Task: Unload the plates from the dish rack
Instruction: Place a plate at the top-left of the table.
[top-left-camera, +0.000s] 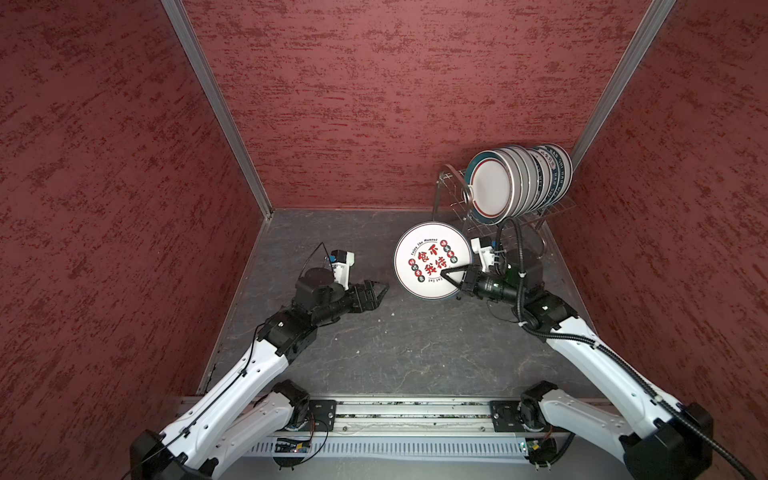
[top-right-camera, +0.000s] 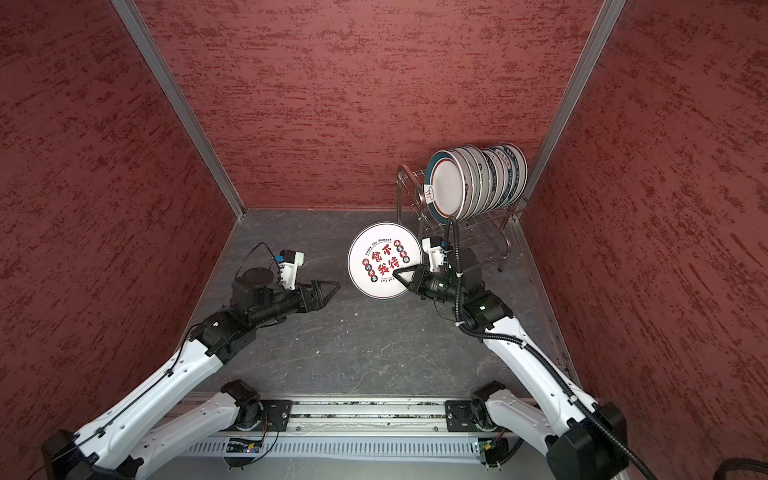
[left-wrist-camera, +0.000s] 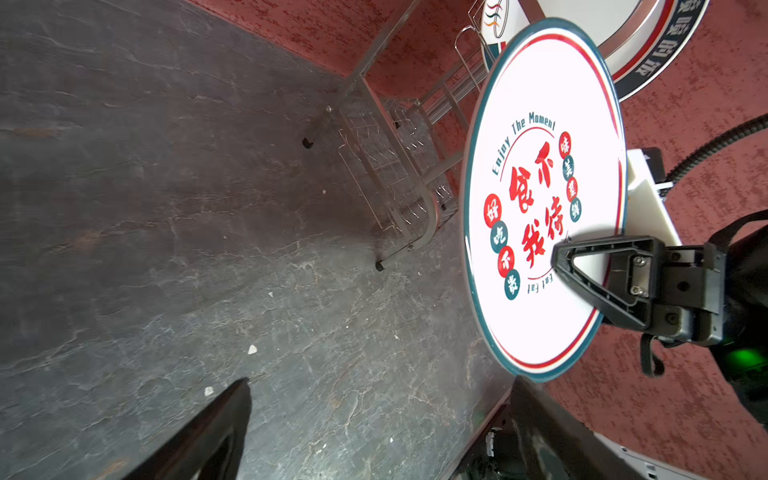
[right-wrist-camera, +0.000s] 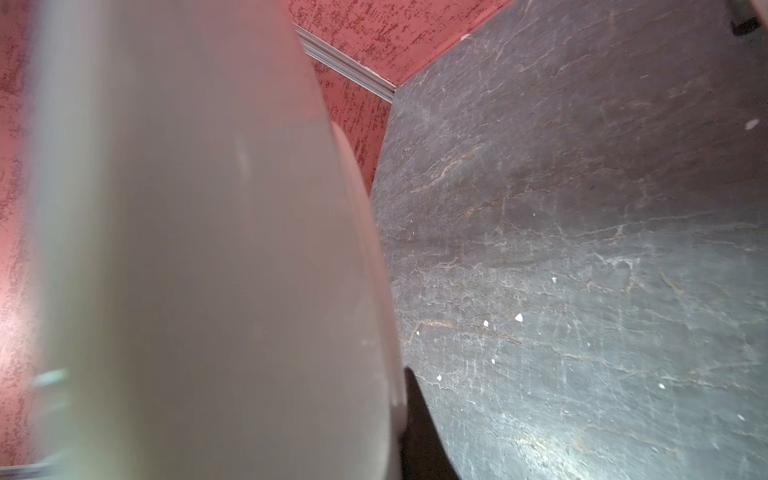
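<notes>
A white plate (top-left-camera: 428, 257) printed with red Chinese characters hangs tilted above the table, in front of the dish rack (top-left-camera: 446, 176). My right gripper (top-left-camera: 444, 274) is shut on its near-right edge, one finger across the printed face (left-wrist-camera: 540, 199). In the right wrist view the plate's plain back (right-wrist-camera: 187, 249) fills the left half of the frame beside one dark finger (right-wrist-camera: 415, 415). Several more plates (top-left-camera: 494, 187) stand on edge on the rack's upper shelf, also seen in a top view (top-right-camera: 446, 187). My left gripper (top-left-camera: 384, 289) is open and empty, a short way left of the held plate.
The steel rack (left-wrist-camera: 395, 166) stands in the back right corner against red textured walls. Small white crumbs (left-wrist-camera: 252, 350) lie on the dark stone table (top-left-camera: 374, 353). An aluminium rail (top-left-camera: 407, 415) carrying both arm bases runs along the front edge.
</notes>
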